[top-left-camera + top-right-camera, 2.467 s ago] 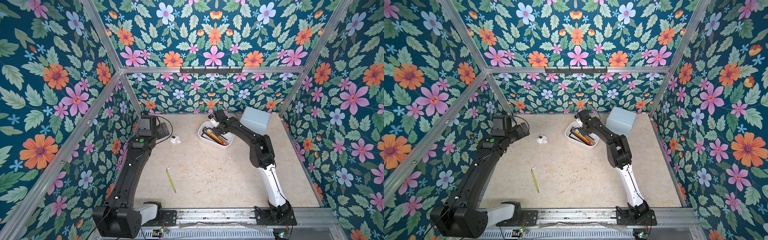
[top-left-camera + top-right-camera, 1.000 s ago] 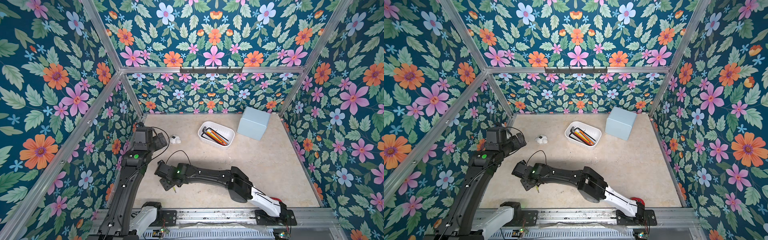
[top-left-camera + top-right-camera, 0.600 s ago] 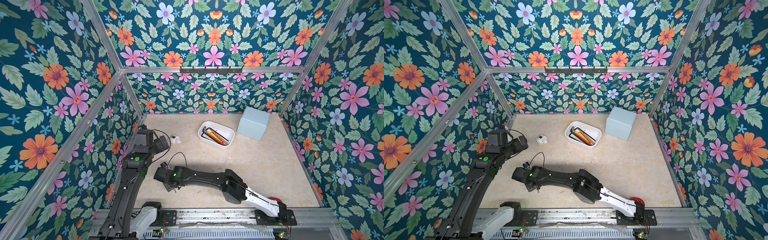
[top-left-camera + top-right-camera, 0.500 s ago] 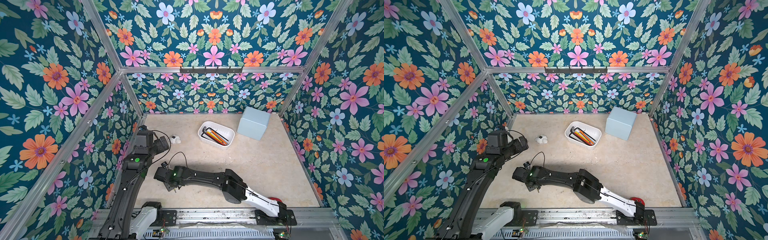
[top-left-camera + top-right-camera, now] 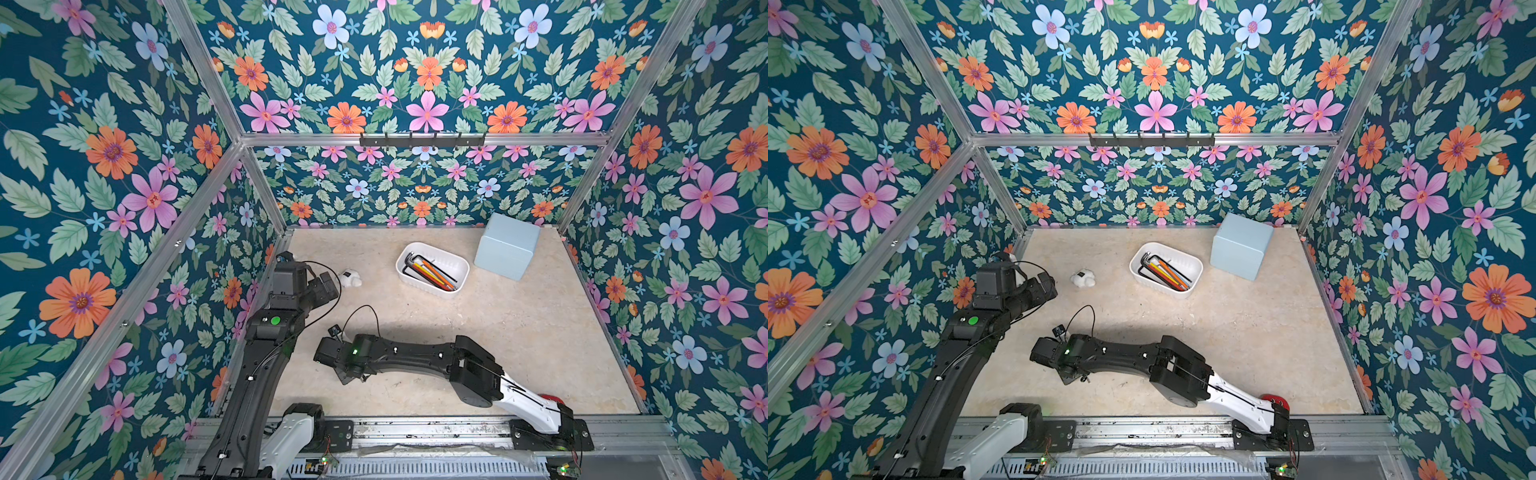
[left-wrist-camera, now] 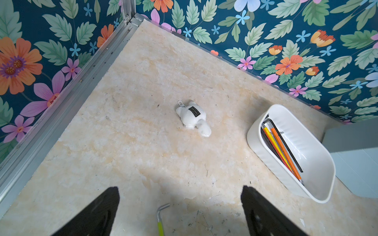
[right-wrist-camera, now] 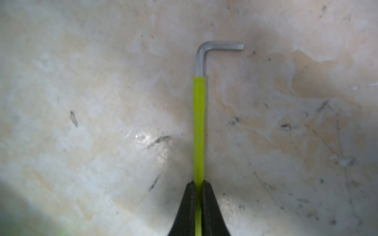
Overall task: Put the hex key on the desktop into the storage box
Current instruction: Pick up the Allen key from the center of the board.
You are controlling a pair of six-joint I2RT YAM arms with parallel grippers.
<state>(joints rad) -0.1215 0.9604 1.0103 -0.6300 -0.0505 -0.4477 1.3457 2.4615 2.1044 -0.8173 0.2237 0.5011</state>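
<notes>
My hex key (image 7: 198, 126) lies flat on the desktop (image 5: 540, 332), and my right gripper (image 7: 198, 185), open a second ago, has now pinched its green shaft, so lifting comes next. One key remains outside; the storage box (image 5: 459, 266), well apart, already holds several. My left gripper (image 6: 180, 212) hovers wide open, empty.

No text is legible; the white plush toy's (image 6: 193, 118) black label is unreadable.
</notes>
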